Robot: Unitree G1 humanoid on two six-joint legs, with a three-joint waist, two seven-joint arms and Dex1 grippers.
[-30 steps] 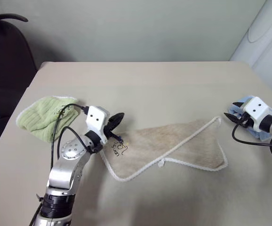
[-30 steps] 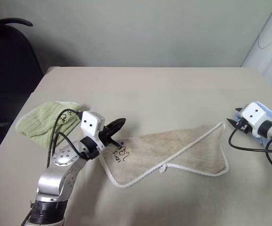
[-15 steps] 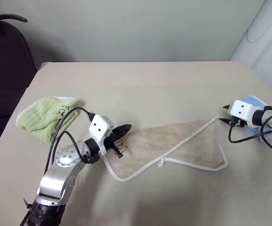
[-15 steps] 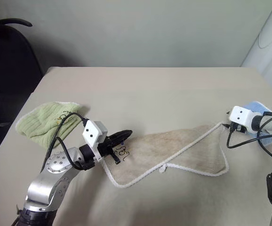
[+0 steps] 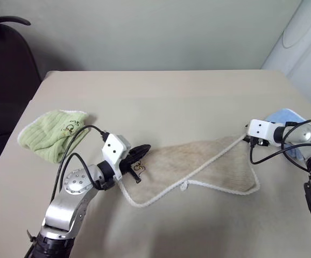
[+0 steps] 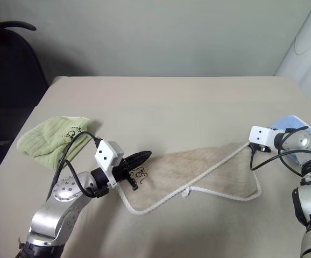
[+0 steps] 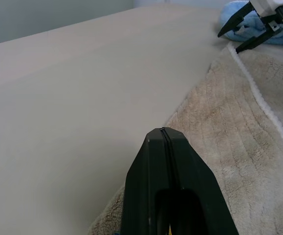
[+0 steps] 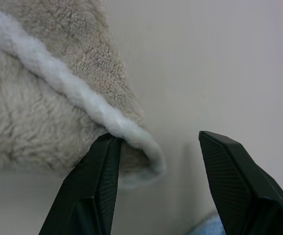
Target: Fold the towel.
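Note:
The beige towel [image 5: 204,164] with white piped edging lies crumpled across the table's middle. Its embroidered mark [image 5: 138,166] is at its left corner. My left gripper [image 5: 142,149] is shut over the towel's left end, held roughly level just above the table. My right gripper [image 8: 158,136] is open at the towel's far right corner [image 8: 131,132]. The piped tip lies between its two fingers [image 8: 90,196], which stand apart and do not pinch it. The left wrist view shows my shut left fingers [image 7: 163,161] and the open right gripper [image 7: 228,43] beyond the towel.
A ribbed light-green cloth [image 5: 50,131] lies at the table's left edge, behind my left arm. A light-blue cloth [image 5: 284,115] sits right behind my right gripper near the right edge. A dark chair [image 5: 5,70] stands off the far left corner.
My right gripper has swung left and down from over the light-blue cloth to the towel's right corner, rolling as it went. My left gripper moved slightly right and toward the front over the towel's left end.

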